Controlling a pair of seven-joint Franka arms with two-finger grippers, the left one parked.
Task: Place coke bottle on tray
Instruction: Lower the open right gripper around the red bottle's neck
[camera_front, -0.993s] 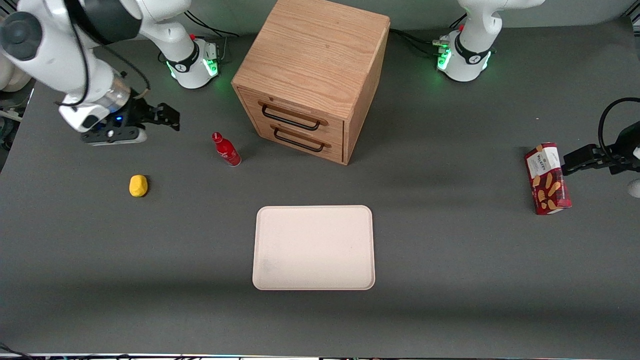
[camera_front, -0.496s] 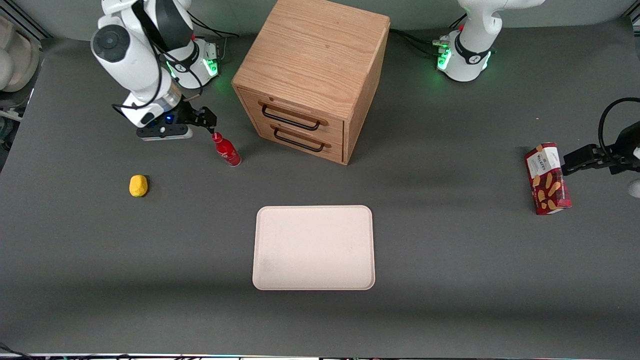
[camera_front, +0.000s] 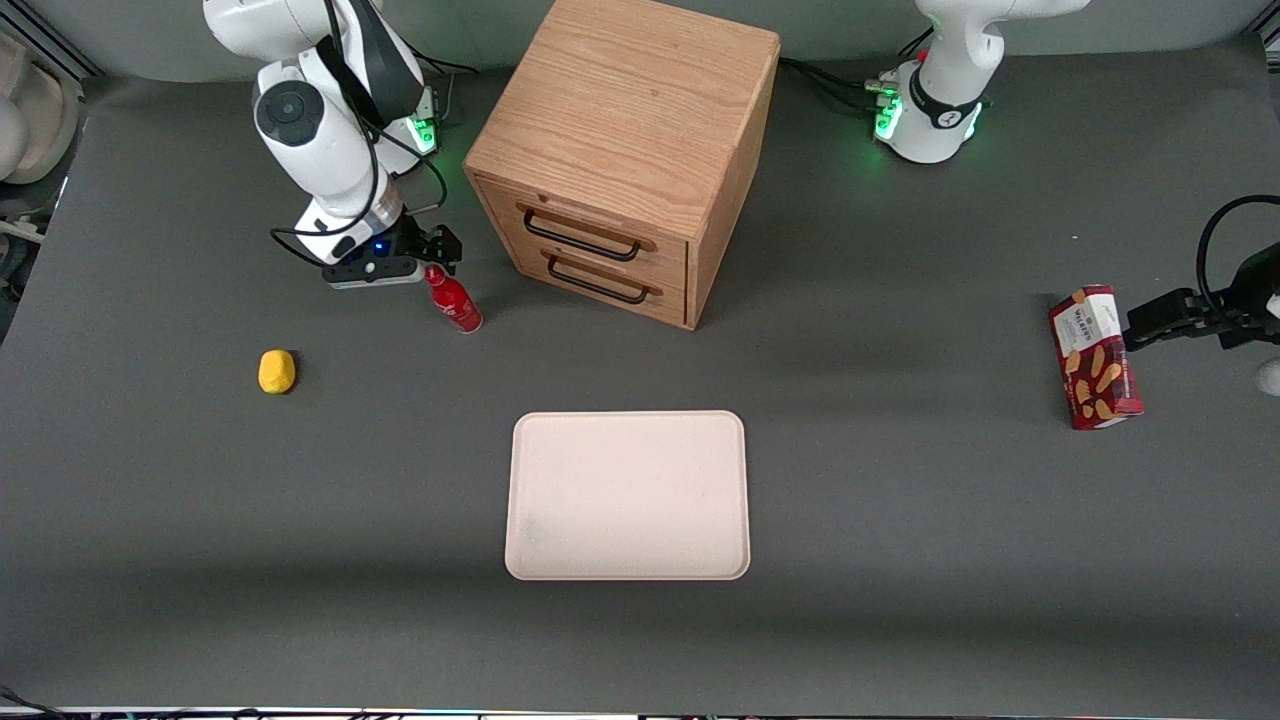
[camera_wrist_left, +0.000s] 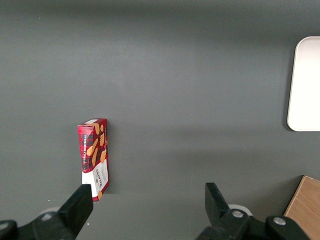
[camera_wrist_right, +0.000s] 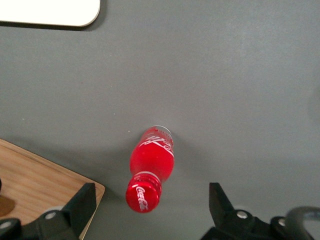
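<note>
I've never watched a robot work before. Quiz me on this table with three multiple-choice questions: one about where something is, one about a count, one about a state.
1. Where does the coke bottle stand?
A. on the tray
B. on the table, beside the wooden cabinet
C. in a drawer

2. How many drawer handles does the cabinet show?
A. one
B. two
C. four

3. The gripper above the bottle's cap is:
A. open
B. shut on the bottle
C. holding the yellow object

Answers: 1 B, the bottle stands on bare table near the cabinet. 2 B, two dark handles, one above the other. 3 A, the fingers stand apart, clear of the cap.
</note>
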